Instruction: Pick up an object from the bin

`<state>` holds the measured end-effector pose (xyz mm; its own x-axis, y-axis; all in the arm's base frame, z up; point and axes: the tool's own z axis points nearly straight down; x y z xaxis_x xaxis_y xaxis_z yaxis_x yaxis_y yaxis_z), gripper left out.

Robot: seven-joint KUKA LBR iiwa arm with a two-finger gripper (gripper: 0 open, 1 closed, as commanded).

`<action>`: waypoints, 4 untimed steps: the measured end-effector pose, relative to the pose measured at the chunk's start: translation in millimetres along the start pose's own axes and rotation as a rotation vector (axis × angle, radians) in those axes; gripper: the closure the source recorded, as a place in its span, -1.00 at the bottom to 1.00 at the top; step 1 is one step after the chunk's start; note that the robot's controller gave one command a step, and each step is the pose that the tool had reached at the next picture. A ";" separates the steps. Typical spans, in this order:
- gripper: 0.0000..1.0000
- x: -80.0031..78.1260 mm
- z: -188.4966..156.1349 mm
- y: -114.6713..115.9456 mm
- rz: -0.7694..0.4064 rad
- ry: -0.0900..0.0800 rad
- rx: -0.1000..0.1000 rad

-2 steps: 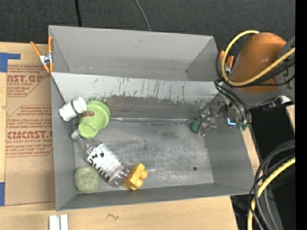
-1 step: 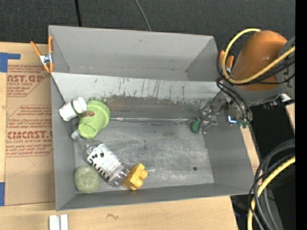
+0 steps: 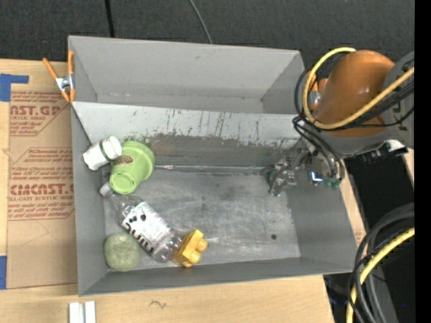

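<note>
My gripper (image 3: 281,179) hangs at the right side of the bin, close to the right wall, with its fingertips just above the bare floor. The fingers look close together and nothing shows between them. No loose thing lies beneath it. The nearest things are far to its left: a yellow toy piece (image 3: 191,247) near the front wall and a clear plastic bottle with a black-and-white label (image 3: 144,227) beside it.
On the left side lie a light green cup on its side (image 3: 131,166), a small white bottle (image 3: 102,152) and a grey-green ball (image 3: 122,252) in the front left corner. The arm's orange cover and cables hang over the right rim.
</note>
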<state>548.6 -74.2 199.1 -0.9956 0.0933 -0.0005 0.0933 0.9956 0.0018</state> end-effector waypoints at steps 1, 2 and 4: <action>1.00 14.4 21.5 1.2 0.015 -0.003 0.002; 1.00 14.8 13.8 1.5 0.042 0.005 0.001; 1.00 18.9 1.5 10.9 0.062 -0.003 0.001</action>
<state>530.8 -61.6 197.5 -0.9879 0.1549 -0.0031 0.1549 0.9879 0.0014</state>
